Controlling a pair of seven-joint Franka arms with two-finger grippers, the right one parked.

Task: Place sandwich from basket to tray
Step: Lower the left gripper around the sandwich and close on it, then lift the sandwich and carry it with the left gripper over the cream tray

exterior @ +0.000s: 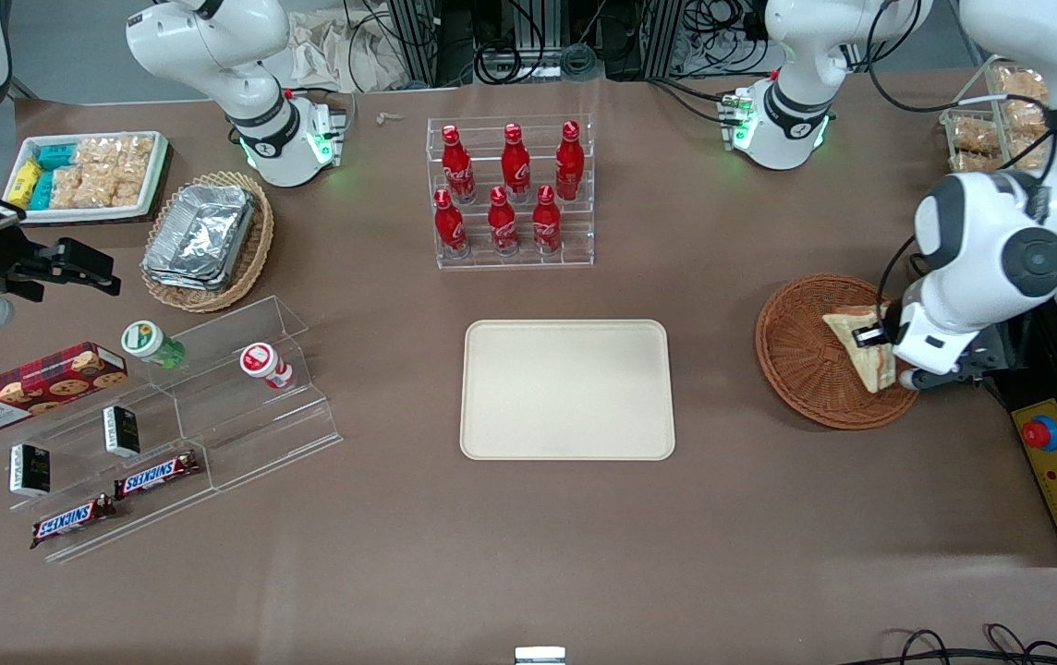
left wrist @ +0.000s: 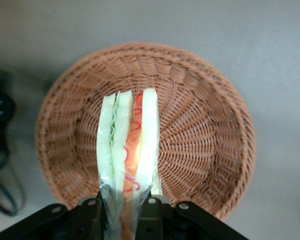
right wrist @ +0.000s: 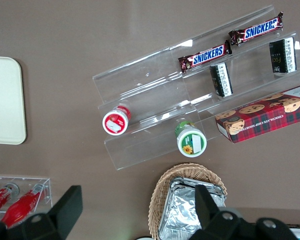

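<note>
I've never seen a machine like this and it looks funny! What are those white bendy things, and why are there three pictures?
The white bendy things are robot arms. One picture looks down on the whole table from the front. The other two come from little cameras fixed on the arms' wrists.

The working arm ends in a claw, which is up over the round brown basket. It is shut on a sandwich: its wrist camera shows the bread, with red and green filling, sticking out between the two fingers.

In the middle of the table lies a flat cream tray with nothing on it. That is where the sandwich should go.

Also on the table are red bottles in a clear rack, chocolate bars on clear steps, a biscuit box, and foil trays in a lighter basket.
</note>
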